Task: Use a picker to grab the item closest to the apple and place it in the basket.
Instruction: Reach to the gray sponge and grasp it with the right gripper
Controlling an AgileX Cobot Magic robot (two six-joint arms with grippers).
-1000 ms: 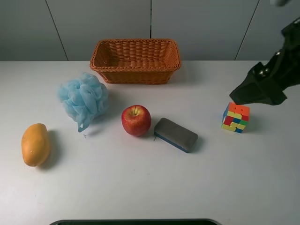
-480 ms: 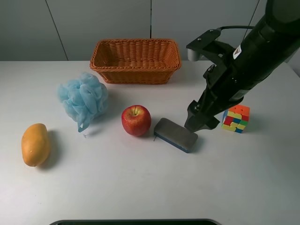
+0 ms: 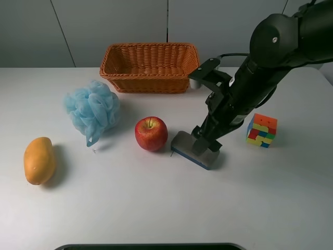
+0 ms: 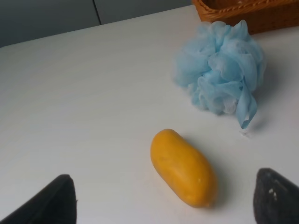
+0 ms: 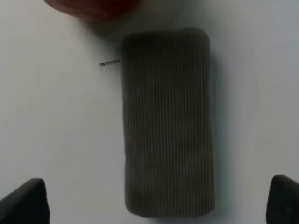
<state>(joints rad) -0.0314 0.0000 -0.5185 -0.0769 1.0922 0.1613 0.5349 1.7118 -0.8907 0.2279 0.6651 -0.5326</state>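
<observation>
Broadly, the white bench [image 3: 156, 208] carries everything, and each thing is placed here from the apple [image 3: 151, 133] as the high view shows it. Reaching in from the right beyond the apple, the dark right arm [image 3: 276, 41] bends down toward the bench. Behind the apple, toward the wall, stands the wicker basket [image 3: 151, 83], upright, with nothing showing inside it. Left of the apple and a little farther back sits the blue puff [image 3: 92, 110], near it but apart. Just right of the apple lies the grey eraser [image 3: 184, 147], flat on the bench with its near corner close to the fruit and a thin gap between them; it is the closest thing to the apple. Well to the apple's left and nearer the front edge lies the mango [image 3: 39, 160], apart from all else. Well to the right of the apple, past the eraser, rests the coloured cube [image 3: 261, 130]. The right hand [image 3: 206, 141] hangs over the eraser's far end from the apple, spread wide: in its wrist view the fingers [image 5: 25, 203] stand clear on either side of the eraser, not touching it. The left hand [image 4: 164, 198] is likewise spread wide and holds nothing, with the mango on the bench beneath it.
</observation>
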